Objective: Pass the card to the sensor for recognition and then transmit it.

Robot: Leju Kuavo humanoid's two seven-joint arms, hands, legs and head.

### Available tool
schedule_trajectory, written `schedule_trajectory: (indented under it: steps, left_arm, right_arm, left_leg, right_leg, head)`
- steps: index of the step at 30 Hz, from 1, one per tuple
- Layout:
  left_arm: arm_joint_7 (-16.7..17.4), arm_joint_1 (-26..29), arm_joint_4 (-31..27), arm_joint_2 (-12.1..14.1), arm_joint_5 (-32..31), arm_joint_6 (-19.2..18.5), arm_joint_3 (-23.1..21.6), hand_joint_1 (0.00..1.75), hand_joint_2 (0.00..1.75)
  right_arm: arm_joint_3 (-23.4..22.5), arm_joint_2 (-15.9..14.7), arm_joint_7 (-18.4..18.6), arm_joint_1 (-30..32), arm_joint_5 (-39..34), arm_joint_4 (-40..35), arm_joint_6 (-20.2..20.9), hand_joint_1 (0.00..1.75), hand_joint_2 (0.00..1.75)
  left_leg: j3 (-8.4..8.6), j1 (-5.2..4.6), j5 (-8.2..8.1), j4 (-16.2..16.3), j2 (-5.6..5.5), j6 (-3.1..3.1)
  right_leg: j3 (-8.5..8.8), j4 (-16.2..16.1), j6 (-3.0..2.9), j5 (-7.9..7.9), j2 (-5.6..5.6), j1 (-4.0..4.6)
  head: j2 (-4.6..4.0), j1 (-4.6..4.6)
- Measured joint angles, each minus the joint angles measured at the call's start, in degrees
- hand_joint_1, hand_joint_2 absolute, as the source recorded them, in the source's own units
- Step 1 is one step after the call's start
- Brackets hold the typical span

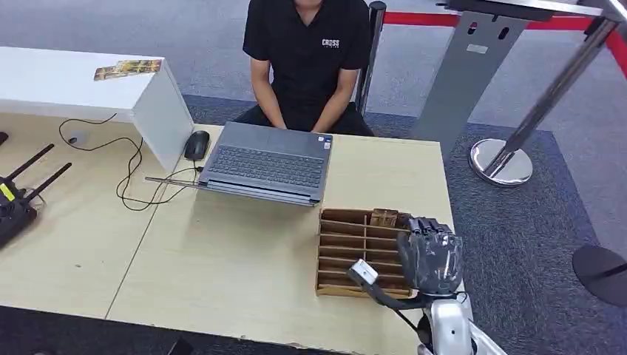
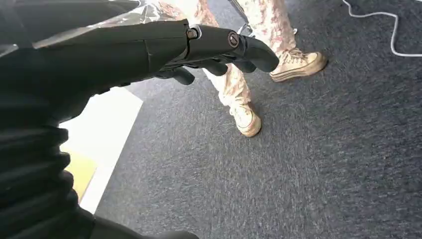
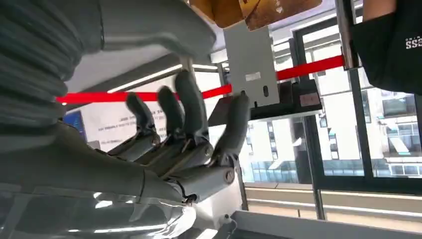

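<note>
A brown card (image 1: pixel 384 217) stands in the far right slot of a wooden slotted rack (image 1: pixel 347 251) on the table's right part. My right hand (image 1: pixel 431 257) hovers at the rack's right end, just short of the card, fingers apart and holding nothing. In the right wrist view the right hand's fingers are bent at the knuckles, with the gold-brown card (image 3: pixel 278 9) beyond its fingertips. My left hand (image 2: pixel 209 47) hangs over the carpet with straight fingers and nothing in it.
An open laptop (image 1: pixel 270 163) and a mouse (image 1: pixel 196 145) lie behind the rack, with a seated person (image 1: pixel 307 59) facing them. A white box (image 1: pixel 159 111) with a printed card (image 1: pixel 127 69) on top stands at the left. Cables (image 1: pixel 133 177) and a black antenna device (image 1: pixel 15 200) lie far left. A person's shoes (image 2: pixel 246 119) are on the floor.
</note>
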Motion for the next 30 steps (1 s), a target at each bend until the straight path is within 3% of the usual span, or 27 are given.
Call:
schedule_trajectory:
  steps: [30]
  left_arm:
    - [-0.02,0.00,0.00,0.00,-0.24,0.00,0.00,0.00,1.75]
  right_arm:
    - [-0.02,0.09,0.00,0.41,0.81,0.09,-0.42,0.00,1.75]
  left_leg:
    - [-0.07,0.00,0.00,0.00,0.00,0.00]
  right_leg:
    - [-0.07,0.00,0.00,0.00,0.00,0.00]
  head:
    - [0.00,0.00]
